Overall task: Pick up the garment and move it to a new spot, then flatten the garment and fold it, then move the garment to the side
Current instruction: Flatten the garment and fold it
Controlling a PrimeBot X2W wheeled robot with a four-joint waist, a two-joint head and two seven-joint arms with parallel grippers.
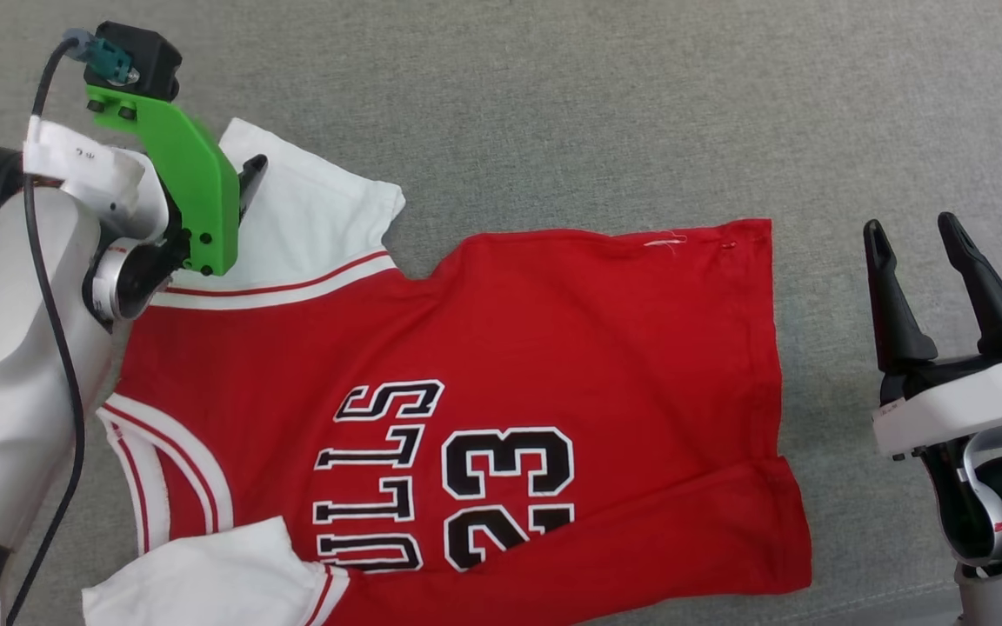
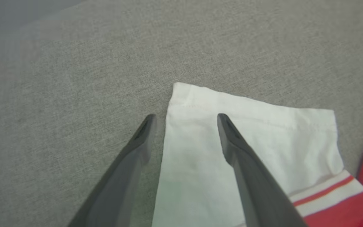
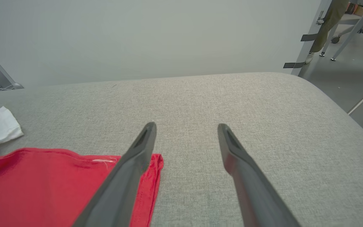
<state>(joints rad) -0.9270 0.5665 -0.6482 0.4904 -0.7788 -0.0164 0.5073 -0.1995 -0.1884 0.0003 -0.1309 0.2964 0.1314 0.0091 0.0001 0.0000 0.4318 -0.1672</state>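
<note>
Seeing garment (image 1: 553, 348) print-up on grey surface (image 1: 553, 104), our left end effector (image 2: 186, 116) spread astride white sleeve (image 2: 263, 135) edge, our right end effector (image 1: 911, 223) spread near hem (image 1: 771, 348)

the garment (image 1: 553, 348) carries the one print that can be read, black letters with white edges on its red front. the word (image 1: 379, 474) is turned a quarter and runs from the near side of the grey fabric surface (image 1: 605, 113) toward the far side. "ulls" can be read, and the white sleeve (image 1: 205, 574) covers the letter before the u. beside it, toward the surface's right edge, stands the number (image 1: 505, 496) "23", turned the same way. a white band (image 1: 83, 156) on the left arm's wrist bears dark marks too small to read.
</note>
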